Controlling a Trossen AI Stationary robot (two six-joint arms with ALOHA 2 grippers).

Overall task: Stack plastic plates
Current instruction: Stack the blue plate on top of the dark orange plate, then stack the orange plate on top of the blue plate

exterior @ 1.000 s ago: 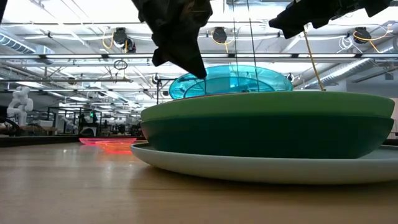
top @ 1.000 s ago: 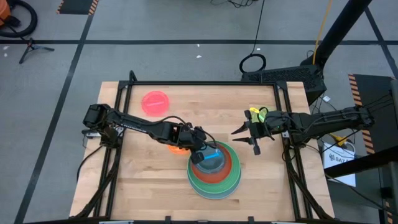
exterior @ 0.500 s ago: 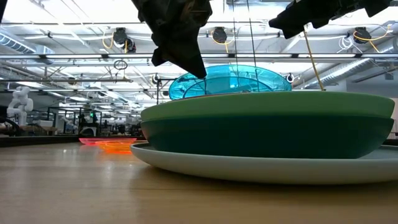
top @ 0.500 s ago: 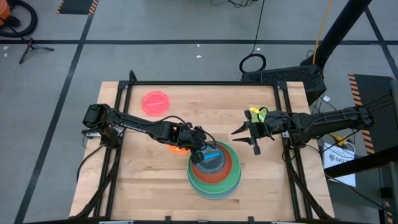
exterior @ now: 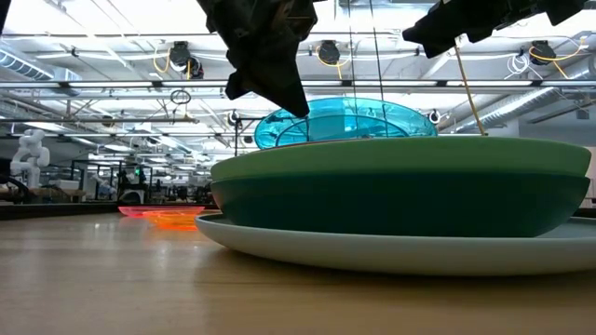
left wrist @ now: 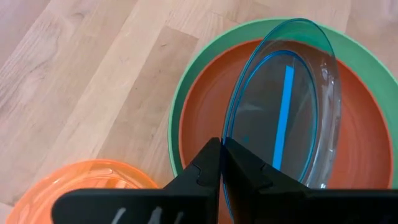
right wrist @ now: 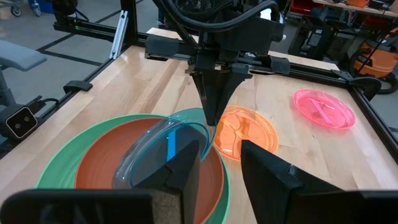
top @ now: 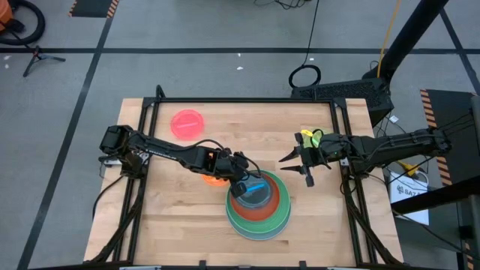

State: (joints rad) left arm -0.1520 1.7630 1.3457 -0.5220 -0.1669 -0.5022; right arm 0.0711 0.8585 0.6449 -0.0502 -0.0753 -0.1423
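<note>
A stack of large plates stands at the table's near middle: light blue (exterior: 400,249) at the bottom, dark green (exterior: 400,200), then light green (top: 283,219). A red-orange plate (left wrist: 360,143) lies in the top one. My left gripper (top: 241,184) is shut on a small translucent cyan plate (left wrist: 286,106) over the stack. My right gripper (top: 296,163) hovers open and empty to the right of the stack. A small orange plate (top: 214,178) lies flat on the table left of the stack. A pink plate (top: 187,123) lies flat at the far left. My left gripper pinches the cyan plate's rim (left wrist: 229,127) between its two fingers, on the side toward the table's left. The fingers (right wrist: 214,102) point down from above. The plate is tilted, its held edge raised and its opposite edge (right wrist: 134,177) down in the red-orange plate.
Bare wooden table lies left of and in front of the stack. Black frame rails (top: 240,100) run along the table's edges. A yellow-green plate lies partly hidden under the right arm.
</note>
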